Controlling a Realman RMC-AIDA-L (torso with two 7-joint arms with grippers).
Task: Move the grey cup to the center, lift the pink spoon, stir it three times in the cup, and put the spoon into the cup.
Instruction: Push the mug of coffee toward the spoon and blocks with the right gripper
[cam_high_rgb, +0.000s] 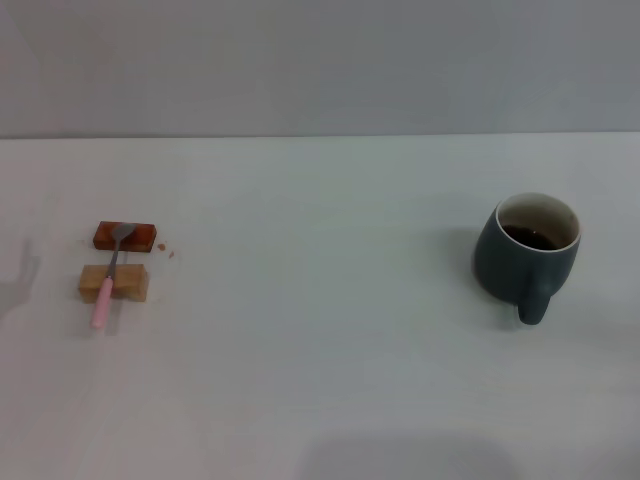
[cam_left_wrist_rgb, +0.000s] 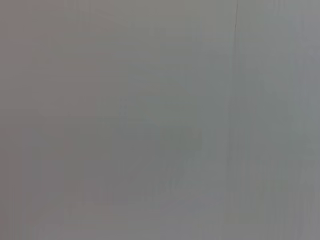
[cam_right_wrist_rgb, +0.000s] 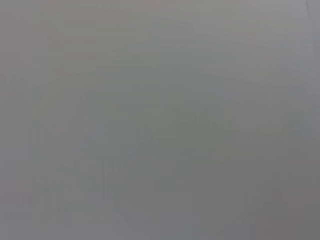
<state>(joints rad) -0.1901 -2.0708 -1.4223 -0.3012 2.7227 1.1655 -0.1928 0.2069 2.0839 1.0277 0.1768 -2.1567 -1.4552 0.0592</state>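
Neither end effector in any view, so offsets from them can't be told; left is open, right shut. Both wrist views: blank grey only. Table holds 1 grey cup, upright, right side, handle toward robot. 1 pink spoon far left, lying across 2 blocks: reddish-brown block, tan block.

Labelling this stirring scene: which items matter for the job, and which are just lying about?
For the job: grey cup, holding dark liquid; pink spoon.
Lying about: reddish-brown block and tan block, both under the spoon; white table. Neither claw is in view.
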